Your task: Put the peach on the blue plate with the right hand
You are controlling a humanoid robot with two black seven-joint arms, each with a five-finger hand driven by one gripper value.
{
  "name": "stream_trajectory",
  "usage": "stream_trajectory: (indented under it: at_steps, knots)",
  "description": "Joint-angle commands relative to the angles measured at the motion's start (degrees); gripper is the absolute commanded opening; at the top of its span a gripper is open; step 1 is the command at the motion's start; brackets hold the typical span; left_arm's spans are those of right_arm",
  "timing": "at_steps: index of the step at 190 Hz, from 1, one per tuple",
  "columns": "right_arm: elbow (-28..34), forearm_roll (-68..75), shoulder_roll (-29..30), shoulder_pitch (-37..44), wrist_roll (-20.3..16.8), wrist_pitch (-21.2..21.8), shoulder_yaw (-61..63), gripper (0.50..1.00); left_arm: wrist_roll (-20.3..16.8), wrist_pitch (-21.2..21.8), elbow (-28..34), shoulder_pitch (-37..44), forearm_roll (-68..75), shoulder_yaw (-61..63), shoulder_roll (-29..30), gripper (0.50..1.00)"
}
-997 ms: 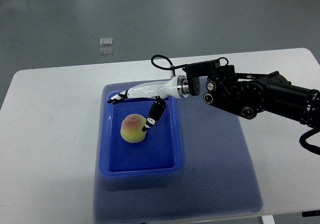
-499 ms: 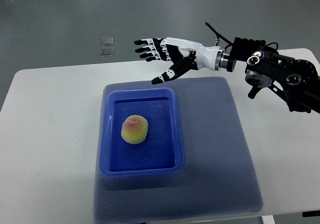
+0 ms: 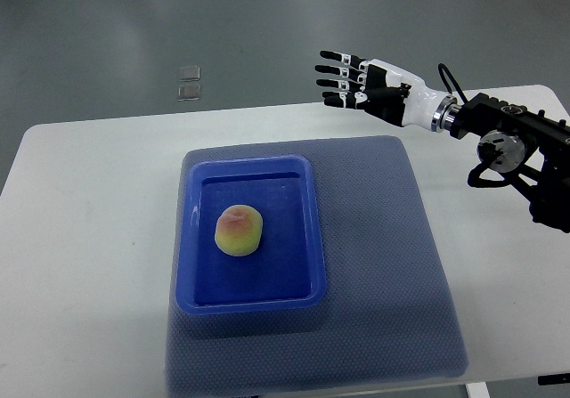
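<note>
A yellow-pink peach (image 3: 238, 231) lies inside the blue plate (image 3: 305, 238), a shallow rectangular tray, a little left of its middle. My right hand (image 3: 347, 83) is raised above the table's far edge, well up and to the right of the plate. Its fingers are spread and it holds nothing. The right arm (image 3: 512, 149) comes in from the right edge. My left hand is out of view.
The plate sits on a dark blue-grey mat (image 3: 392, 282) that covers the middle of the white table (image 3: 89, 238). Two small clear squares (image 3: 189, 83) lie on the grey floor beyond the table.
My right hand rose from above the plate and pulled back to the upper right with its fingers spread. The peach has stayed in place.
</note>
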Motion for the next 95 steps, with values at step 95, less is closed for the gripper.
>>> stream_trajectory:
  at_steps: [95]
  knots:
    - [0.53,6.36,-6.32,-4.18,-1.56,-0.75,-0.11,0.932,0.00,0.00,-0.02,-0.02,0.01,-0.06,0.00,1.000]
